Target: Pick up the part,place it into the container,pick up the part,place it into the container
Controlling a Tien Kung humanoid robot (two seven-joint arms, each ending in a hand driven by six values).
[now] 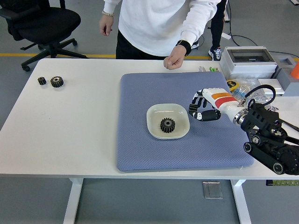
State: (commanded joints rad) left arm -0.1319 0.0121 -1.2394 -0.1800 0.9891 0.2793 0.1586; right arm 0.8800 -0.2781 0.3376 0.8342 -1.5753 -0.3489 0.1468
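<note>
The right arm (266, 140) comes in from the lower right corner, its black jointed links lying over the right edge of the blue-grey mat (182, 149), with a white forearm shell banded orange and red leading to the right hand (202, 108). That hand hangs over the mat just to the right of the white square dish (168, 121), palm turned toward the dish, its black-and-white fingers (198, 114) loosely curled with gaps between them and nothing visible inside them; whether the fingertips touch the mat cannot be told. A black gear (167, 124) lies flat in the dish, slightly toward its near side, apart from the hand. Two more black gears sit well apart from the mat at the far left of the white surface (70, 135): a small gear (42, 80) and, just beside it on the right, a larger gear (57, 81). At the far side a person in a white top (154, 23) stands against the surface, one hand (172, 61) closed in a loose fist with a black watch at the wrist, held just above the mat's far edge; the person's other hand (105, 27) hangs beside the body. Grey and white boxes (247, 61) and cables crowd the far right corner.
</note>
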